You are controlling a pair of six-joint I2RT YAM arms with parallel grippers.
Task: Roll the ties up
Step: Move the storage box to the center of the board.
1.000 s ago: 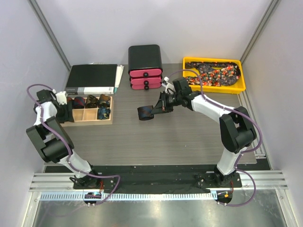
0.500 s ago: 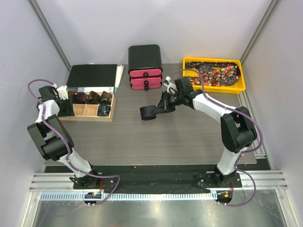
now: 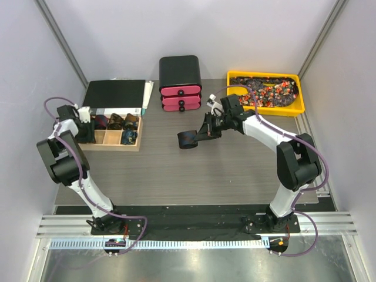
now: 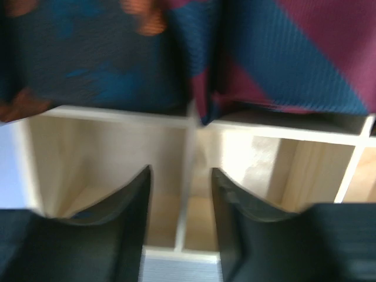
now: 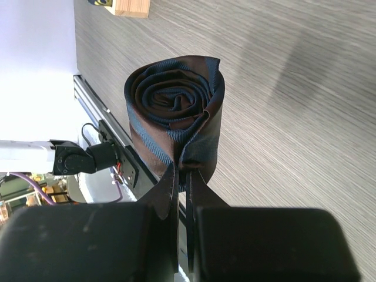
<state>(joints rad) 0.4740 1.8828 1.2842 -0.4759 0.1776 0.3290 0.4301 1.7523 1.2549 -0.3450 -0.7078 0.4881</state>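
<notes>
Right arm stretches inward, right gripper (image 5: pixel 183 174) clamped on rolled navy-brown striped tie (image 5: pixel 175 111); left gripper (image 4: pixel 181 176) parted, empty, astride pale wooden box (image 4: pixel 94 147) divider.

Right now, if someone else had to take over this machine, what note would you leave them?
Right gripper: shut, pinching the outer end of a rolled tie over the middle of the table.
Left gripper: open, empty, straddling a divider of the wooden box.
Done: several rolled ties sit in the box's back row.
Left: place the held roll in a free compartment; unrolled ties lie piled in the yellow tray.
</notes>
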